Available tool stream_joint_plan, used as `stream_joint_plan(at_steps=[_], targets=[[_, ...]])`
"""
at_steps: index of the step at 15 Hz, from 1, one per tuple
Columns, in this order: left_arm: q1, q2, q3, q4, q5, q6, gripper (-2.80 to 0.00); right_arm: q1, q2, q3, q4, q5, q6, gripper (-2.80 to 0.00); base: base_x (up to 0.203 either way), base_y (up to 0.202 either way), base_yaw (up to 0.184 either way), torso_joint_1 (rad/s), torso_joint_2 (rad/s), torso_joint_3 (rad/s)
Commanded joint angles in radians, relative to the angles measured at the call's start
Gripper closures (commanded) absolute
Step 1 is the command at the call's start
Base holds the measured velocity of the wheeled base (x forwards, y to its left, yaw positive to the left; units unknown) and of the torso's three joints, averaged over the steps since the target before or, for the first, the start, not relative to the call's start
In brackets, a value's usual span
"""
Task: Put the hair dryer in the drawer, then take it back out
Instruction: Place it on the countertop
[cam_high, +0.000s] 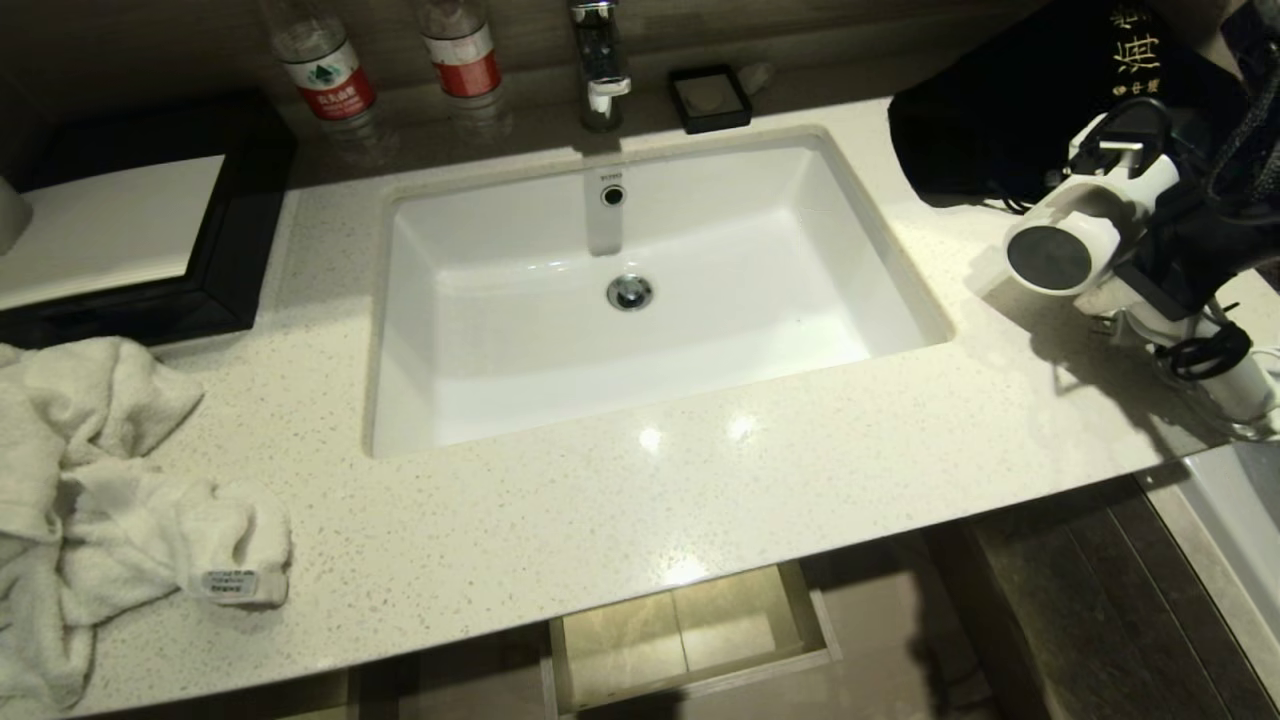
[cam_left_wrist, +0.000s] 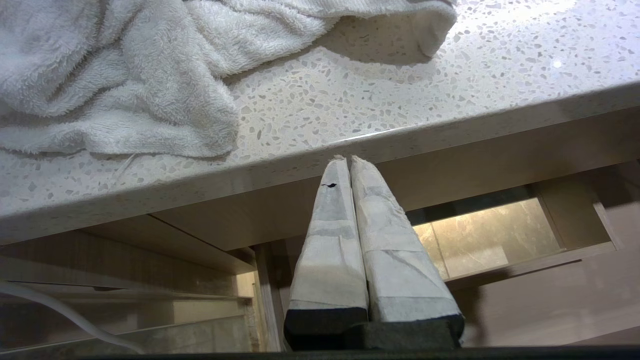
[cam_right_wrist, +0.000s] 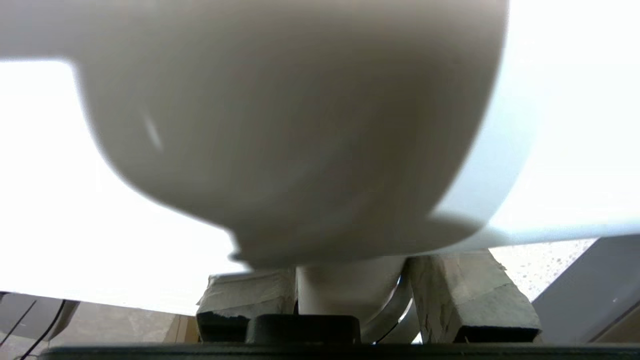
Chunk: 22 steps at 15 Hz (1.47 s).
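The white hair dryer (cam_high: 1075, 225) hangs over the right end of the counter (cam_high: 700, 500), its dark grey round end facing the sink and its shadow on the stone below. The handle slants down to the right, with the cord bundled by a black tie (cam_high: 1212, 352). My right gripper (cam_high: 1152, 282) is shut on the handle just under the barrel. In the right wrist view the barrel (cam_right_wrist: 300, 125) fills the picture and the fingers (cam_right_wrist: 465, 295) flank the handle (cam_right_wrist: 345, 295). The drawer (cam_high: 690, 630) stands open below the counter's front edge, showing a bare floor (cam_left_wrist: 495, 240). My left gripper (cam_left_wrist: 347, 161) is shut and holds nothing, below the counter edge.
A white sink (cam_high: 640, 290) with a faucet (cam_high: 600, 60) takes the middle of the counter. A crumpled white towel (cam_high: 90, 500) lies at the front left. A black bag with gold lettering (cam_high: 1010, 110) sits behind the dryer. Two water bottles (cam_high: 325, 70) and a black dish (cam_high: 710, 98) stand at the back.
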Motion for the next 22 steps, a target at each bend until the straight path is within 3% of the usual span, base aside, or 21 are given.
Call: stream_joint_plan(at_steps=[1,4,11,12,22], targets=[[0.000,0.002,0.000,0.000,0.000,0.000,0.00,0.009,0.005,0.000,0.002,-0.004,0.000,0.00,0.000,0.000,0.000,0.000,0.00,0.000],[0.000,0.000,-0.001,0.000,0.001,0.000,0.00,0.042,0.018,-0.002,-0.002,-0.042,0.036,0.00,0.000,0.000,0.000,0.000,0.00,0.000],[0.000,0.001,0.000,0.000,0.001,0.000,0.00,0.053,0.046,-0.003,-0.028,-0.043,0.036,0.00,0.000,0.000,0.000,0.000,0.00,0.000],[0.000,0.001,0.000,0.000,0.001,0.000,0.00,0.051,0.046,-0.003,-0.036,-0.043,0.035,-2.80,0.000,0.000,0.000,0.000,0.00,0.000],[0.000,0.000,0.000,0.000,0.001,0.000,0.00,-0.003,-0.098,0.068,-0.059,-0.041,0.019,-2.80,0.000,0.000,0.000,0.000,0.00,0.000]])
